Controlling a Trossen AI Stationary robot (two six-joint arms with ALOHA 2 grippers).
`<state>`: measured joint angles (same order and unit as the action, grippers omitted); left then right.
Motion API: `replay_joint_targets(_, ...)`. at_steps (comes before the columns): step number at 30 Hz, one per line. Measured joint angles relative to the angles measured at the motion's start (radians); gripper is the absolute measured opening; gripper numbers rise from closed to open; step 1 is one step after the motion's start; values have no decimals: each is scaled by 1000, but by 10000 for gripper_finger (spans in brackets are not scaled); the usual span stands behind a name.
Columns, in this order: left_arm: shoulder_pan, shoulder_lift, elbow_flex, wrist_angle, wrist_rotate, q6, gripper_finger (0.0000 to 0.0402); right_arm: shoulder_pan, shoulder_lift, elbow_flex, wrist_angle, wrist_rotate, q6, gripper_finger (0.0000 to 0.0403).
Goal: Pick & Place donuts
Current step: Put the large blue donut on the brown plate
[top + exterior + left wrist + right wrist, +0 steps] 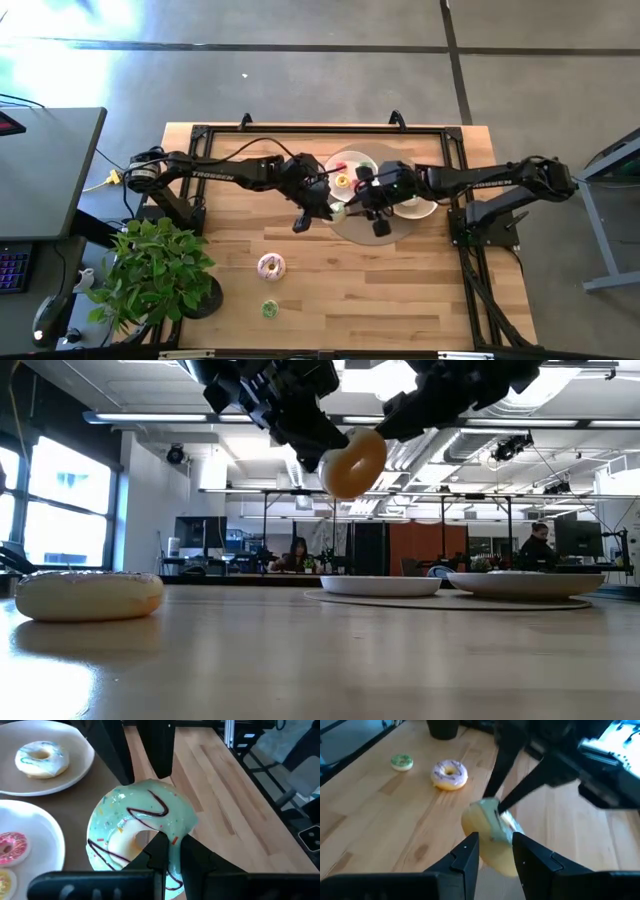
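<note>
I see left gripper (167, 857) clamped on mint-iced donut (142, 827), held in air above table (400, 290) | right gripper (495, 851) fingers straddle same donut's edge, grip unclear | white donut (42, 758) on plate (75, 775) | purple-iced donut (271, 266), small green donut (269, 309) lie on table.

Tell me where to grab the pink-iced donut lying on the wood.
Take one side of the ring of the pink-iced donut, one finger in the hole, one outside, coming straight down: it lies flat, hole up, clear of the small green donut.
</note>
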<state>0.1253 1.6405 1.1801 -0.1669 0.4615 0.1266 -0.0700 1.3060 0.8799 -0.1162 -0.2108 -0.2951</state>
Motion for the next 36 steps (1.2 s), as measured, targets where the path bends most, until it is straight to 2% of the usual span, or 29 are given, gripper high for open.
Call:
replay_joint_targets(8,-1,0,0,-1,41,-5,30,19,0,0,14,-2,8,115)
replay_joint_targets(15,-1,0,0,1,29,-7,30,35,2,0,15,5,7,115)
replay_joint_targets(19,-1,0,0,34,29,-27,30,43,15,0,18,45,3,115)
replay_joint_targets(29,-1,0,0,44,51,-35,30,45,39,0,29,47,-33,114)
replay_joint_targets(33,-1,0,0,59,30,-42,30,44,41,0,32,46,-57,99)
replay_joint_targets(36,-1,0,0,76,28,-45,30,44,42,0,31,41,-55,72)
